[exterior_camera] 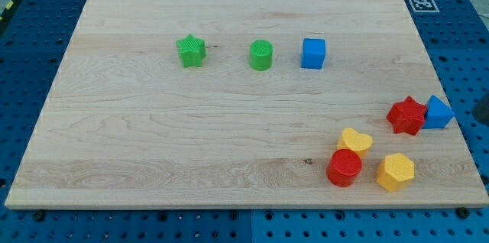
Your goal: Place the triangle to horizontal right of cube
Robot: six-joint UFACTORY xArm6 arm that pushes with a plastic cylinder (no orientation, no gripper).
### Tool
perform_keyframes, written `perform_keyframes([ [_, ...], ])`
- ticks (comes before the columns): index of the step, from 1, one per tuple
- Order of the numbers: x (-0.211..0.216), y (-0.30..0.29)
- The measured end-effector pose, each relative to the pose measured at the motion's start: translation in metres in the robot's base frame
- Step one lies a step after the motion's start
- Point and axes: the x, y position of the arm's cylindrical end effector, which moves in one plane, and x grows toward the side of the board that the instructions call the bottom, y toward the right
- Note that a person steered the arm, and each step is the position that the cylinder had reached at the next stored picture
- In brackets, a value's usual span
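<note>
Tip: not clearly in view; only a dark blur at the view's right edge, so its place and state cannot be told. Blue triangle (438, 112) sits at desk's (229, 159) right edge, touching red star (406, 115) on its left. Apex points toward view's top; no clear long axis. Blue cube (313, 53) is well apart, up-left. Judged: push not yet begun. Next move calls for getting below-right of the triangle, driving it up to cube's row, clear of the star.

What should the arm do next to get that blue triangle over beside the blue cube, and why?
Probably bring my tip, barely visible at the view's right edge, behind the blue triangle and nudge it up-left. The triangle touches the red star, far below-right of the blue cube.
</note>
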Motion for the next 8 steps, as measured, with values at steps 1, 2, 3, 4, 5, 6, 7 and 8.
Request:
perform_keyframes([
  [1,0.026,-0.008],
  [2,0.018,-0.032],
  [3,0.014,-0.032],
  [4,0.014,-0.042],
  [5,0.014,-0.060],
  [6,0.014,-0.062],
  [7,0.010,-0.066],
  [8,0.006,-0.073],
])
